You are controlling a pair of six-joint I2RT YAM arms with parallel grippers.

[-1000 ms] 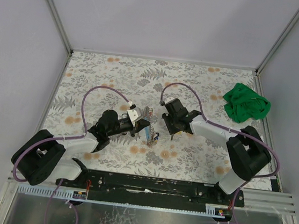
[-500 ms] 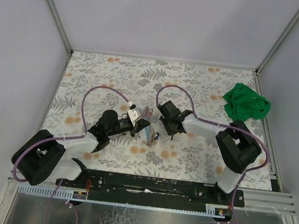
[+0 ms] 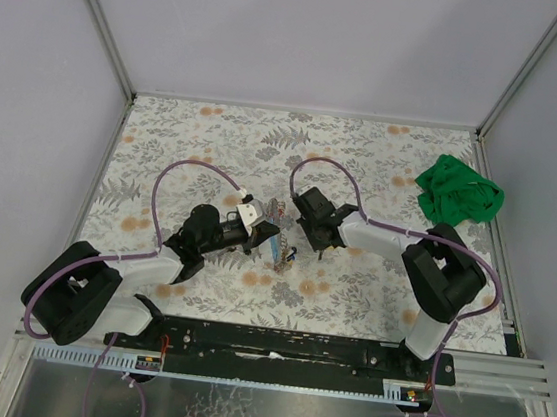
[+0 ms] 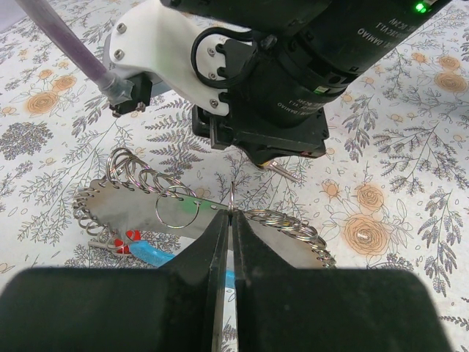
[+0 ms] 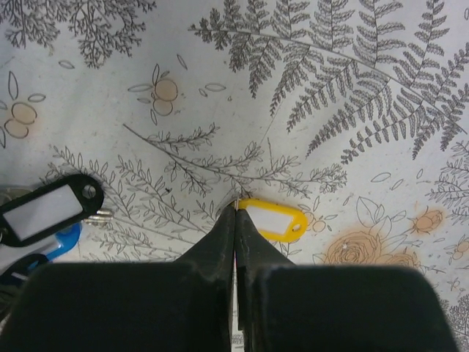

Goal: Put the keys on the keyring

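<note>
Two robot arms meet over the middle of a floral-patterned desk. My left gripper is clamped tight on one thin wire loop of the keyring, a flat metal strip edged with many small rings. It is held up above the desk between my two grippers.

My right gripper, just right of the keyring, is pressed together at the left end of the yellow key and appears to pinch it only by its edge. A black tag and a blue tag lie to its left. I cannot find the green key.

The main risk, as I judge it, is that so slight a hold lets the yellow key swivel or drop on lifting. The thin loop could also twist in my left gripper, spoiling the alignment. My grippers sit near each other, so a careless approach could knock them together.
</note>
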